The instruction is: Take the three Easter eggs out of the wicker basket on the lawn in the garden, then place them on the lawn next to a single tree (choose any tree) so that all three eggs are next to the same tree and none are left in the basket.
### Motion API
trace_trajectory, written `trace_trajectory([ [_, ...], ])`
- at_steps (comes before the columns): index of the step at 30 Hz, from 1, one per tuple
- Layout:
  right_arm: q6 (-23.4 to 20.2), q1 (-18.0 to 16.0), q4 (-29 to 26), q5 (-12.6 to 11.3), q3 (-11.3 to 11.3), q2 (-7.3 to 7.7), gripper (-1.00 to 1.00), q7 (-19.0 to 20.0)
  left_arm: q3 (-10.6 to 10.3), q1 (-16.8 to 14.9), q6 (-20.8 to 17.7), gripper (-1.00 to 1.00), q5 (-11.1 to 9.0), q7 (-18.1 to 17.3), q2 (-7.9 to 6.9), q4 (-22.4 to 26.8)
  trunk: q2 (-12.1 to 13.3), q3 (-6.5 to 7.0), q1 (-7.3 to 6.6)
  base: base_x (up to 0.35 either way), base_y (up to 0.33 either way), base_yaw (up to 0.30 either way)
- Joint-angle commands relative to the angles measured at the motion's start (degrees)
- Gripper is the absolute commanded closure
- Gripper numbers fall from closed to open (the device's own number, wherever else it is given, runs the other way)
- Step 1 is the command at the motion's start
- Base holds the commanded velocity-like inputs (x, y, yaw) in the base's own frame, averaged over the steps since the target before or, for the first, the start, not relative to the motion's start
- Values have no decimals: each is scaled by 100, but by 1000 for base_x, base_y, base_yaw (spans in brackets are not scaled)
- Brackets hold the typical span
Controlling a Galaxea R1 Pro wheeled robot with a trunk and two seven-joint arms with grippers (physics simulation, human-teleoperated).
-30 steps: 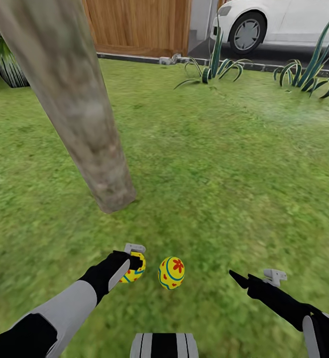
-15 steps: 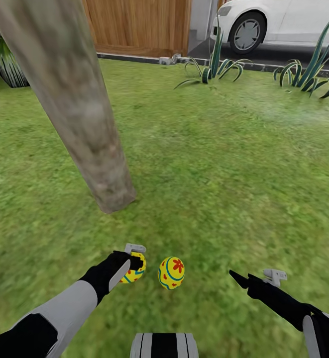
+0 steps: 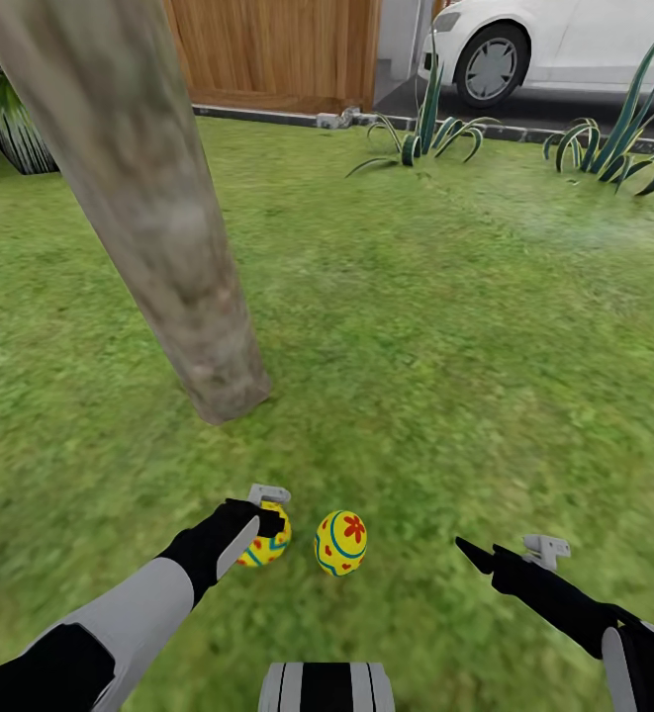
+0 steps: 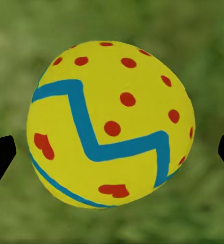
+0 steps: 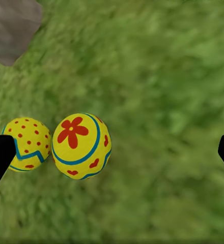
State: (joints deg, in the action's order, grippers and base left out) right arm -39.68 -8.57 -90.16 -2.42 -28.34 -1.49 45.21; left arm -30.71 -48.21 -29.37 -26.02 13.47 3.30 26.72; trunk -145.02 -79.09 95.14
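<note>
Two yellow Easter eggs lie side by side on the lawn [image 3: 445, 346], a short way in front of the base of the tree [image 3: 183, 287] with the pale trunk. The dotted egg [image 3: 266, 545] [image 4: 109, 124] with the blue zigzag sits between the spread fingers of my left gripper [image 3: 265, 521], with a gap on each side. The flower-painted egg [image 3: 340, 542] [image 5: 80, 145] lies free just to its right. My right gripper [image 3: 473, 556] hovers open over bare grass to the right of both eggs. The wicker basket is out of view.
A wooden fence [image 3: 272, 49] and a stone kerb close the lawn at the back. Spiky striped plants [image 3: 427, 133] [image 3: 618, 148] grow along that edge, and a white car [image 3: 554, 44] stands beyond. A dark striped planter [image 3: 15, 124] sits at the far left.
The dotted egg sits a touch lower beside the left gripper than before. The arms, the other egg and the camera have stayed still.
</note>
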Motion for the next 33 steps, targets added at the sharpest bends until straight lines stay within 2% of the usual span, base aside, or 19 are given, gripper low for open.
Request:
trace_trajectory([
  [1,-48,-5,-2,-23,-14,-5,-100,15,-44,-4,-16,-100,-61,50,-5,9,-2,-4,-1,0,0,0],
  [25,-48,-5,-1,-21,-14,-9,-100,13,-41,-4,-16,-100,-61,41,-8,9,-2,-4,-1,-1,0,0],
  [33,-48,-5,-1,-21,-14,-9,-100,10,-40,-4,-16,-100,-61,41,-6,9,-2,-4,-1,-178,0,0],
])
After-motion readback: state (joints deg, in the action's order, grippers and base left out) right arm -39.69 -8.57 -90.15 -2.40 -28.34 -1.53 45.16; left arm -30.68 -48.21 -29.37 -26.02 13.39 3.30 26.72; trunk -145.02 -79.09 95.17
